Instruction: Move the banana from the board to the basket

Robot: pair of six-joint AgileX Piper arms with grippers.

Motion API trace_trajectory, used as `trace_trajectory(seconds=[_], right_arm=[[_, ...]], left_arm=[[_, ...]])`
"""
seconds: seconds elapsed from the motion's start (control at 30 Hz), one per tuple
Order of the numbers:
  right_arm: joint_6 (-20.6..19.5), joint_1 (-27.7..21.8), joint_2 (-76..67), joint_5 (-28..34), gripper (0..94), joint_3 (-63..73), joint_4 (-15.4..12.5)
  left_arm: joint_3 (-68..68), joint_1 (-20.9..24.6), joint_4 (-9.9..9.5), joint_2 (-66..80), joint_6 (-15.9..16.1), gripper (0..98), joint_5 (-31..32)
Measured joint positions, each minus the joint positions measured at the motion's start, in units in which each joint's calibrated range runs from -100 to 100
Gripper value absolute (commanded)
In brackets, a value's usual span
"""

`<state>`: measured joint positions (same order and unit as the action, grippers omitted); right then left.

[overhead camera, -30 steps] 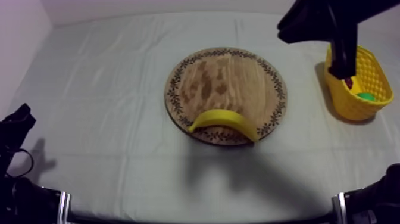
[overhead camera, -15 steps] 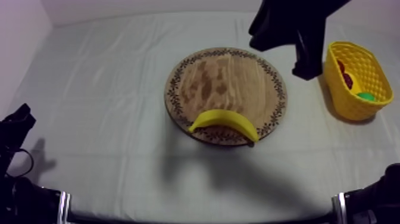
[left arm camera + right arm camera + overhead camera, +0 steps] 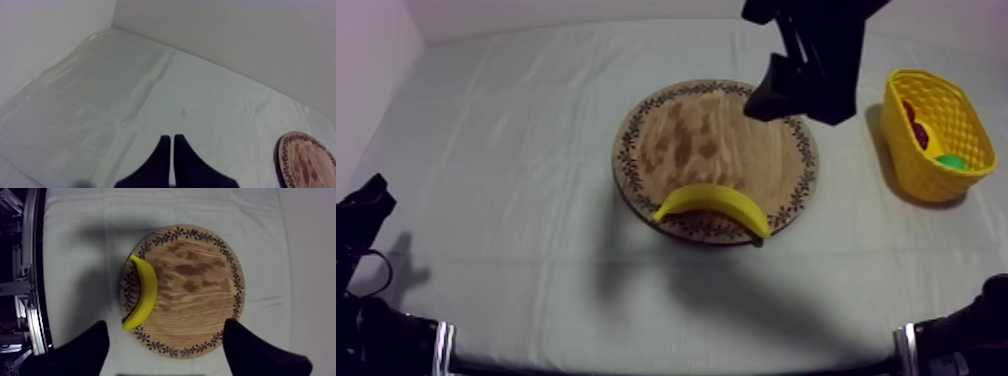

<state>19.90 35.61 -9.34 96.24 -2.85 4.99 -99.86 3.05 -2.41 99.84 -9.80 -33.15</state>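
At the near left of the table, the left gripper point(image 3: 364, 208) is seen low over the grey-white cloth point(image 3: 506, 150); in its wrist view its two black fingers point(image 3: 161, 162) are pressed together into a narrow wedge, with nothing held between them. Farther in, the banana point(image 3: 714, 204) is found lying on the near rim of the round wooden board point(image 3: 716, 140), its curve bowing inward from the patterned edge and its ends reaching just past it. The board is set near the middle of the table. Above the board's far right part, the right gripper point(image 3: 773, 98) is held clear of the wood; in its wrist view its fingers point(image 3: 92, 348) are spread wide apart over the board, nothing is gripped, and the banana is seen below them, untouched. The yellow basket point(image 3: 921, 172) is placed at the right of the table, apart from the board, and a small red fruit point(image 3: 917, 127) and a green thing point(image 3: 951, 160) of unclear kind are seen inside it.
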Motion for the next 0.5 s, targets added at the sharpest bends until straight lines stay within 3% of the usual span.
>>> trace_trajectory(seconds=[0.27, 0.5], right_arm=[[-1.7, 0.5, 3.1, -1.5, 83.7, -2.8, 1.5], [-2.9, 0.0, 7.3, -6.5, 84.3, -8.7, 1.8]], left_arm=[[0.0, 0.0, 0.0, 0.0, 0.0, 0.1, 0.0], [0.0, 0.0, 0.0, 0.0, 0.0, 0.1, 0.0]])
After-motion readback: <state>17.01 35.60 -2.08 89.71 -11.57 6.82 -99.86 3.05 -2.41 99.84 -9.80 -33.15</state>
